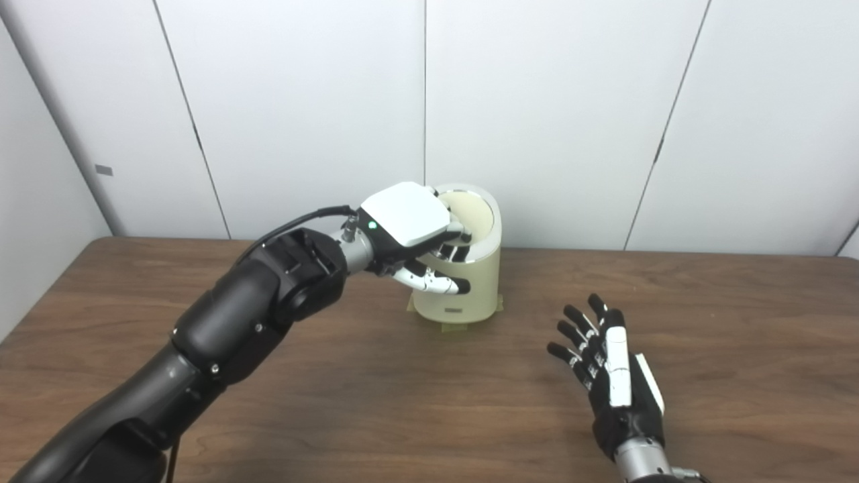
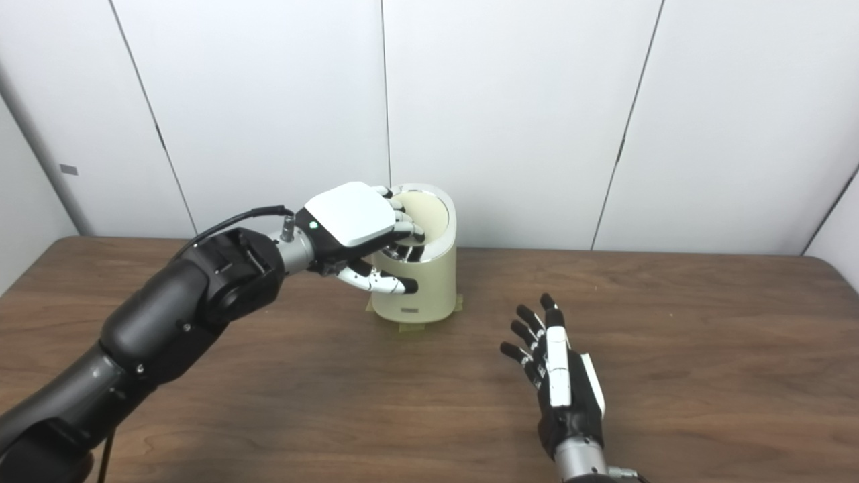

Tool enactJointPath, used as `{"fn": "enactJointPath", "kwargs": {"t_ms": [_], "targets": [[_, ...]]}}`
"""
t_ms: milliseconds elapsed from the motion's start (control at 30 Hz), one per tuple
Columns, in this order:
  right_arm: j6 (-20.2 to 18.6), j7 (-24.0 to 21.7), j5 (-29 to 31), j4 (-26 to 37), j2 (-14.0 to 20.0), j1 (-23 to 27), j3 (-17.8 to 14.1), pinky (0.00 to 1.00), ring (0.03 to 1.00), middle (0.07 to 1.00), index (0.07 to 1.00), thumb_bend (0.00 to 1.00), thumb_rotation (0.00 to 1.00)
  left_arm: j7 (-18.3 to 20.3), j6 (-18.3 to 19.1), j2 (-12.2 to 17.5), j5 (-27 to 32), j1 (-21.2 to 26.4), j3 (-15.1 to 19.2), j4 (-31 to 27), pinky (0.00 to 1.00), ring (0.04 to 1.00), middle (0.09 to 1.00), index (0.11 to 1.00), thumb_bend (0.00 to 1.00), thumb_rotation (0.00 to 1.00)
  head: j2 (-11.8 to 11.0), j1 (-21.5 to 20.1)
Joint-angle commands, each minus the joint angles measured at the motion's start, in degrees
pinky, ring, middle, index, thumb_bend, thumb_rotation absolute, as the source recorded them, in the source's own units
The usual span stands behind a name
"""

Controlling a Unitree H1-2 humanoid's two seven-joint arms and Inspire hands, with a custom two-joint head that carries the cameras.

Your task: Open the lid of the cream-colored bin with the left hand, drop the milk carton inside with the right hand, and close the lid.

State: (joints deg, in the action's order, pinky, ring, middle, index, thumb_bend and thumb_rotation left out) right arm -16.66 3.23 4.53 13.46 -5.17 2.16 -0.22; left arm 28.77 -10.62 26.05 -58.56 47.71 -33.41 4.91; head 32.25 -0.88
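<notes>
Bin: cream-colored bin (image 1: 463, 282) stands upright at the table's far edge, about 12 o'clock from the robot; bits of tape show at its foot, presumably to stop it sliding under the hand.
Lid: lid (image 1: 473, 211) appears tilted, its pale face turned this way, with a dark gap under the front rim; judged partly open; exact angle unclear.
Left hand: left hand (image 1: 409, 231) lies over the bin's top at its 9 o'clock side; fingers (image 1: 439, 282) curled at the rim, thumb across the front wall; whether they grip or merely press the lid, I cannot tell; placed so, it seems, to work the lid.
Right hand: right hand (image 2: 560, 376) hovers low over the table (image 1: 738, 376) at 4 o'clock from the bin, well apart; fingers spread, holding nothing.
Milk carton: not visible in either view; possibly already inside the bin, unconfirmed.
Stage, judged: lid handling; closing probably remains.
</notes>
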Motion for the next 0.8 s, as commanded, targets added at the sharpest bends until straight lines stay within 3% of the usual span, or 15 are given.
{"fn": "enactJointPath", "kwargs": {"t_ms": [0,333,767], "targets": [[0.62,-0.64,0.6,2.01,-0.42,1.6,0.26,0.78,0.9,0.909,1.0,0.58,1.0,1.49,-2.21,1.09,-1.87,1.49,-1.36,0.14,0.97,0.896,0.834,0.826,0.55,0.95,0.06,-0.06],[0.24,-0.99,0.8,2.45,0.06,1.66,0.49,0.78,0.901,0.912,1.0,0.6,1.0,4.29,-3.03,1.41,-4.03,0.49,-1.89,-0.05,0.95,0.871,0.797,0.805,0.58,1.0,0.5,-0.08],[0.8,-1.17,0.97,1.42,0.72,2.1,0.35,0.78,0.901,0.907,1.0,0.6,1.0,6.21,-3.42,1.18,-0.49,-1.01,-2.32,1.13,0.95,0.87,0.817,0.834,0.61,1.0,0.29,0.38]]}}
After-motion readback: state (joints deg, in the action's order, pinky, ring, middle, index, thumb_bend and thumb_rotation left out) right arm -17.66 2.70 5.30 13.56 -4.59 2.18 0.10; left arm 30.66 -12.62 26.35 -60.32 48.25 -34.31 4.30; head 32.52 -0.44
